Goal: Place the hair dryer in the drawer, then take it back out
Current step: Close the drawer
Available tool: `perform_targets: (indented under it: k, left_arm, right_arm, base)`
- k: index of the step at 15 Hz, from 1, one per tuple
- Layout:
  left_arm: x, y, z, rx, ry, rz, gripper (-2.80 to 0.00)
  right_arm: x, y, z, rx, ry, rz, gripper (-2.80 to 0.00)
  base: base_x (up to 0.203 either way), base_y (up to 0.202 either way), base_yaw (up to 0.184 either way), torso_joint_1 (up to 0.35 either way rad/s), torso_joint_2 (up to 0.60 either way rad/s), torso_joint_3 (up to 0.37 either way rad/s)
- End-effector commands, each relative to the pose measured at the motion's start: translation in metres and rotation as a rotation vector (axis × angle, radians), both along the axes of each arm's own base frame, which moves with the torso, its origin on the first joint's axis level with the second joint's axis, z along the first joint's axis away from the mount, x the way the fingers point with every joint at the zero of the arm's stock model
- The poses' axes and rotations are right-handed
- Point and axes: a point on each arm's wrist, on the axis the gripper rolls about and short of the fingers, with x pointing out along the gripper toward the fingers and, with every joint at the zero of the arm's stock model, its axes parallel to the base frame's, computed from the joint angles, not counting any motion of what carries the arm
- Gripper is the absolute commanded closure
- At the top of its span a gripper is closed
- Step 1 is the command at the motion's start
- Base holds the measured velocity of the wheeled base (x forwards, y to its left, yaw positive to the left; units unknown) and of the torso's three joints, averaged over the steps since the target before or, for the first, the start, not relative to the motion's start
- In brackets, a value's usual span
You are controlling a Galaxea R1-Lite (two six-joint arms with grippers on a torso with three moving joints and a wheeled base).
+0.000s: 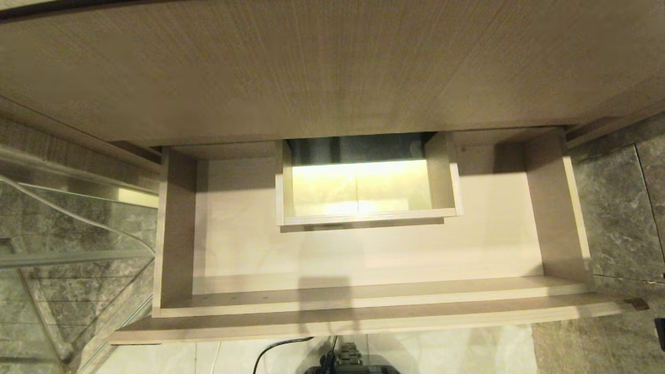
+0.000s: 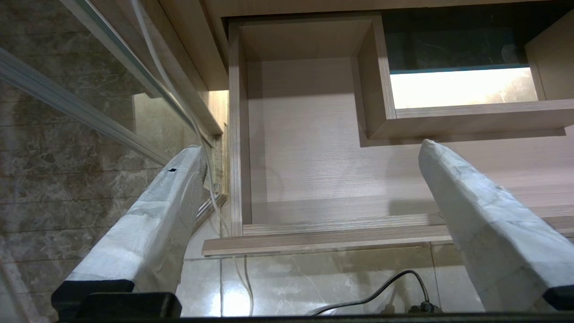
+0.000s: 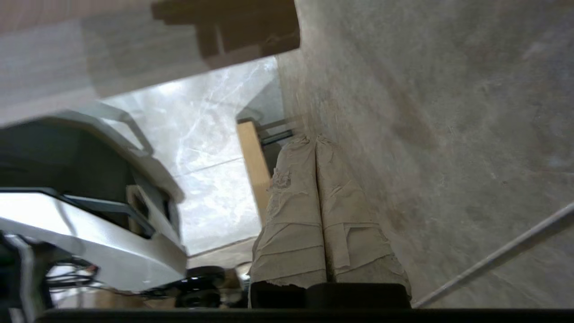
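Hair dryer absent from all three views, so position cannot be told; not in the drawer [image 1: 363, 296], whose visible pale floor lies bare. Expected, by judgement only, to handle as a rigid, smooth plastic shell, fairly light but nose-heavy, with a trailing cord liable to snag on a rim. Take hold across the handle close to the barrel, where weight should balance; avoid the rounded barrel, likely slippery. Drawer pulled out and open, shallow, light wood grain, with a boxed cut-out [image 1: 369, 215] at mid-back splitting the rear into two bays; best set-down room judged to be the wide strip in front of that box. Left end effector [image 2: 310, 146] hanging in front of the drawer's left part, wrapped fingers [image 2: 170, 202] apart, nothing between them. Right end effector [image 3: 316, 139] low beside a grey stone wall [image 3: 426, 112], fingers pressed together, clamped on nothing, out of the head view. Overhead, a large wood-grain panel [image 1: 332, 62] limiting approach from above. Below, glossy floor tiles [image 1: 441, 353] with a black cable [image 1: 275, 345]; at left, a glass panel [image 1: 62, 234] close to the drawer's side
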Motion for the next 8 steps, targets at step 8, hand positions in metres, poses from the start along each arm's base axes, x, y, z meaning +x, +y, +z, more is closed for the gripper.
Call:
perform_targets:
  k: [8]
  left_arm:
    - [0.004,0.000,-0.011,0.000,0.038,0.000,-2.80]
  right_arm:
    - [0.030,0.001,0.001,0.035,-0.061,-0.001,0.00]
  base:
    - [0.000,0.000,0.000,0.000,0.00,0.000]
